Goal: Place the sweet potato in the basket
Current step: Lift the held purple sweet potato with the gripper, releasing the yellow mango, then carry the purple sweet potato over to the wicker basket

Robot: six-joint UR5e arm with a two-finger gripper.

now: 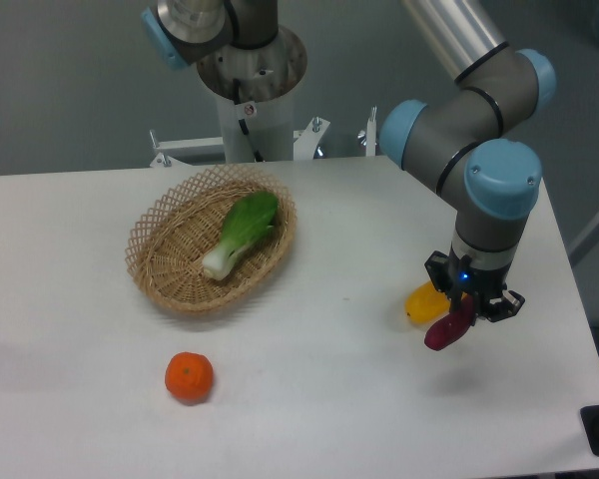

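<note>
The sweet potato is a small dark purple-magenta tuber, tilted, held in my gripper at the right of the table, well above the surface. The gripper is shut on its upper end. The basket is a light tan oval wicker one at the centre left, well to the left of the gripper. A green and white bok choy lies inside it.
A yellow-orange fruit lies on the table right beside the gripper, partly hidden by it. A round orange tangerine sits in front of the basket. The robot base stands behind the basket. The table's right edge is close to the gripper.
</note>
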